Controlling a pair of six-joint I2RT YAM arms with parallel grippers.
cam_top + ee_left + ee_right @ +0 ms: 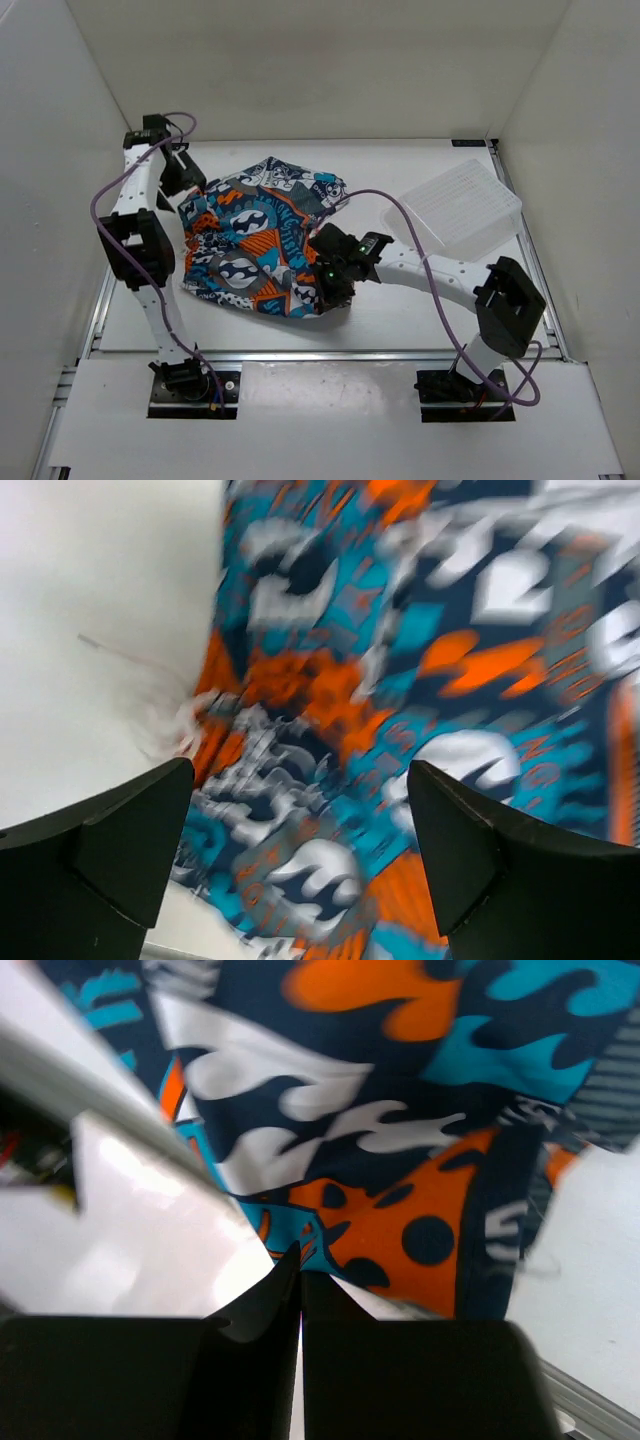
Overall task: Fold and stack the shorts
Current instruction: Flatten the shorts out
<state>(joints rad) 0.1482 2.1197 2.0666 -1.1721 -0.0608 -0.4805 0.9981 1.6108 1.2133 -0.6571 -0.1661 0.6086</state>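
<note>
The shorts [262,240], in orange, teal, navy and white print, lie crumpled in the middle of the table. My right gripper [333,290] is at their near right edge. In the right wrist view its jaws [300,1260] are pressed together on a teal and orange corner of the shorts [400,1220]. My left gripper [190,190] hovers at the shorts' far left edge. In the blurred left wrist view it [300,810] is open, with the shorts [400,680] spread below and between the fingers [130,840], nothing held.
A white perforated plastic basket [462,205] lies at the back right of the table. White walls close in the left, back and right sides. A purple cable [400,215] arcs over the table from the right arm. The table's metal front rail [320,355] runs below the shorts.
</note>
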